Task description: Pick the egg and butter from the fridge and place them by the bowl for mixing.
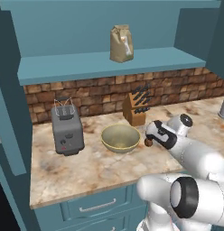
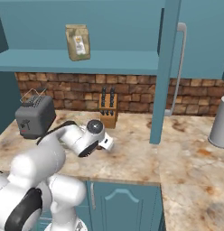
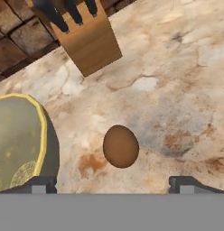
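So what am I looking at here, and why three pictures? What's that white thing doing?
It is a white robot arm in a simulated kitchen. Two pictures come from cameras behind the arm, left and right; the third looks from its hand. On the marble counter stand a toaster, a bowl and a knife block; a paper bag sits on the shelf above. The gripper is open, its two dark tips spread wide. The brown egg lies on the counter beside the bowl, below and ahead of the tips, not gripped.
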